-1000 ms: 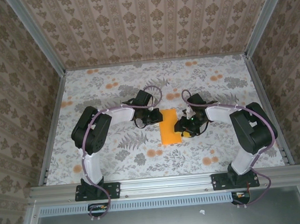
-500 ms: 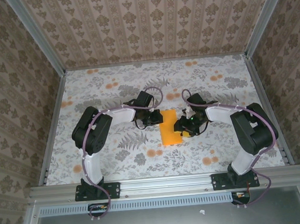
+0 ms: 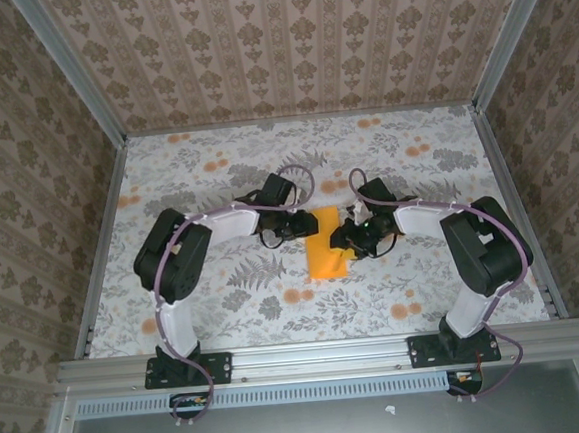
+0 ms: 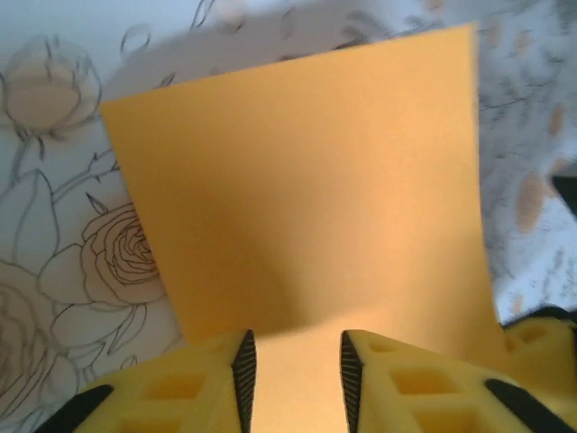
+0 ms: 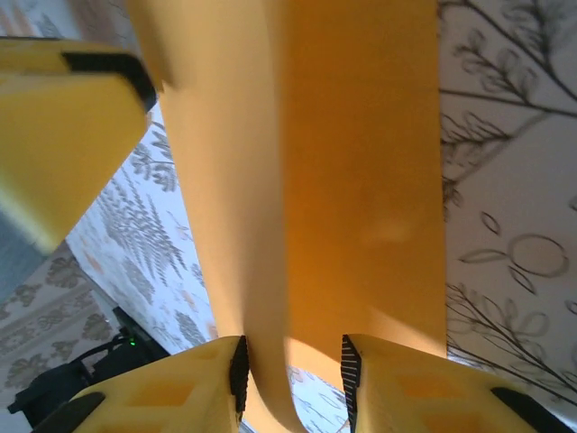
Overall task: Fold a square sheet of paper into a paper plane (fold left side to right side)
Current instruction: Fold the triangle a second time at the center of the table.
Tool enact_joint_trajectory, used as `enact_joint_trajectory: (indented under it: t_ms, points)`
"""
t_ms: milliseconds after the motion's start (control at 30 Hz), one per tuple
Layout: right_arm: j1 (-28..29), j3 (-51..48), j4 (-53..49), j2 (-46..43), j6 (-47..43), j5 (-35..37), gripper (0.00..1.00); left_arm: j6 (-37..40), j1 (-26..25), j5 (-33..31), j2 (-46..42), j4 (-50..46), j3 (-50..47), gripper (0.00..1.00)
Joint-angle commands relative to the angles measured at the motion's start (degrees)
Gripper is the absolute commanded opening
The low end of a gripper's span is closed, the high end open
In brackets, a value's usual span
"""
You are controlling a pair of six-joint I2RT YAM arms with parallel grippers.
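Observation:
The square sheet of paper [image 3: 327, 257] lies mid-table as a plain orange upright rectangle, doubled over. My left gripper [image 3: 305, 225] is at its upper left corner and my right gripper [image 3: 343, 235] at its right edge. In the left wrist view the paper [image 4: 306, 180] spreads flat ahead and runs under my left gripper [image 4: 295, 350], whose jaws stand open. In the right wrist view the paper [image 5: 361, 162] curls up into a loose bend, and that bend passes through my right gripper [image 5: 290, 356], whose jaws stand apart around it. The left gripper's yellow finger [image 5: 63, 126] shows at upper left.
A grey-white cloth [image 3: 225, 292] with leaf and orange flower prints covers the table. Patterned walls close in the back and both sides, with metal rails [image 3: 101, 241] along the edges. Both arms bend inward towards the middle.
My left gripper's jaws have opened and let go of the paper. My right gripper's jaws have narrowed and it has shifted slightly left, onto the paper's right edge.

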Motion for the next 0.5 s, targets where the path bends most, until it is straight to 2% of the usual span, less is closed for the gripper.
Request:
enact_joint_trajectory:
  t_ms: [0, 233, 467]
  points:
    - [0.2, 0.8, 3.8, 1.2, 3.5, -2.3, 0.32, 4.1, 0.8, -2.8, -9.3, 0.0, -2.0, 0.39]
    - [0.0, 2.6, 4.9, 1.4, 2.9, -1.3, 0.35, 6.9, -1.0, -7.3, -21.7, 0.6, -12.6, 0.46]
    - [-0.6, 5.5, 3.7, 2.6, -1.2, -1.1, 0.39, 11.0, -8.7, -13.1, -31.0, -1.0, -19.4, 0.52]
